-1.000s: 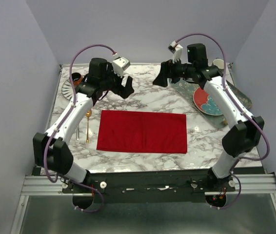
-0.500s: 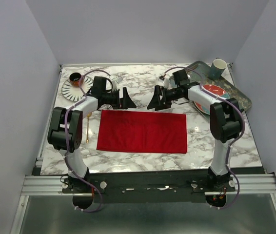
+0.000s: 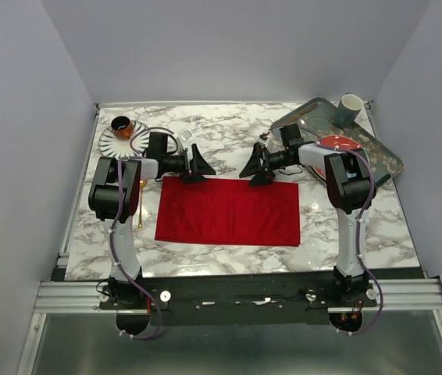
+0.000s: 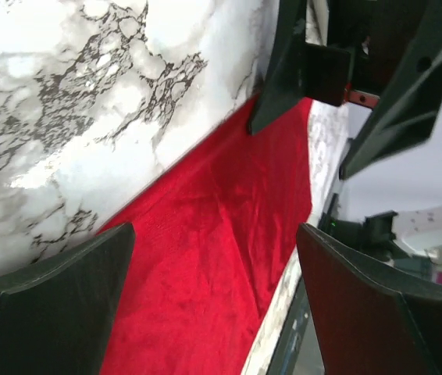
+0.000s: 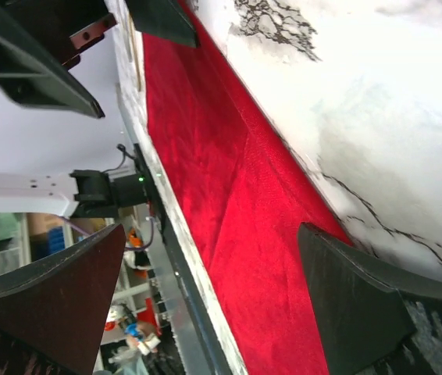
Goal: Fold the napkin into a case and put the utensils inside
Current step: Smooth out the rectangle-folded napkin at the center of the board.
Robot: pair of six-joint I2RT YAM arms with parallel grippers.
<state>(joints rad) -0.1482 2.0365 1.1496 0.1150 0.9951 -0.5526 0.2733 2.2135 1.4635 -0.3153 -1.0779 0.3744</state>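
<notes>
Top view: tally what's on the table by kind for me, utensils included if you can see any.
Cloths: 1, red napkin
Plates: 2, striped plate, red plate
Cups: 2, brown cup, pale cup
Trays: 1, tray
Utensils: 1 showing, gold spoon; the left arm may hide more
Total: 7

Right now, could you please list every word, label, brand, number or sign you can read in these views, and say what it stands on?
None: no readable text shows in any view.
The napkin is plain red.
The plate, cup and tray show no lettering.
Anything beyond the table in the wrist views is too blurred to read.
</notes>
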